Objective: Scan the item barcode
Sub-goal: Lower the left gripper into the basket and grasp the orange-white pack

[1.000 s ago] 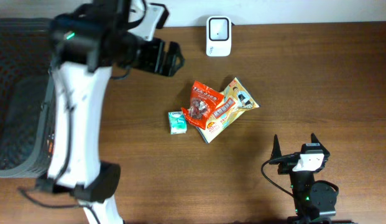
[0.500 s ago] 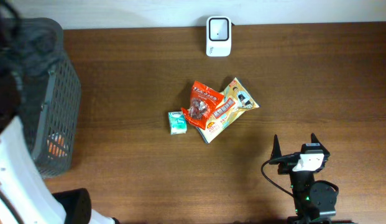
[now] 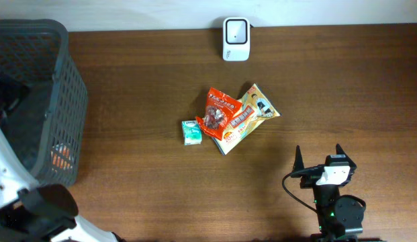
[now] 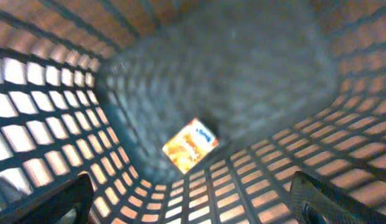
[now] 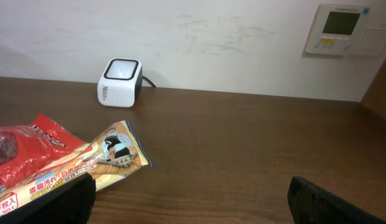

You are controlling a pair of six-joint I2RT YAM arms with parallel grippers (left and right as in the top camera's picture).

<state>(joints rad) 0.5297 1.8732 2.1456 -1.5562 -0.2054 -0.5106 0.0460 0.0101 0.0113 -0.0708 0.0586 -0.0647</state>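
Note:
On the table's middle lie a red snack packet (image 3: pixel 218 113), a beige and yellow packet (image 3: pixel 254 111) partly under it, and a small green box (image 3: pixel 191 132). The white barcode scanner (image 3: pixel 236 39) stands at the back edge. My right gripper (image 3: pixel 318 156) rests open near the front right, empty; its wrist view shows the scanner (image 5: pixel 120 82), the red packet (image 5: pixel 25 149) and the beige packet (image 5: pixel 102 160) ahead. My left gripper (image 4: pixel 193 208) hangs open and empty inside the basket (image 4: pixel 286 143), above an orange packet (image 4: pixel 189 145) on its floor.
The dark mesh basket (image 3: pixel 57 60) fills the table's left end, with the left arm's white link (image 3: pixel 7 171) over its front. A wall control panel (image 5: pixel 342 28) hangs behind the table at the right.
The left arm has swung from the table's back near the scanner to the left, over and into the basket. The right arm and the items on the table have not moved.

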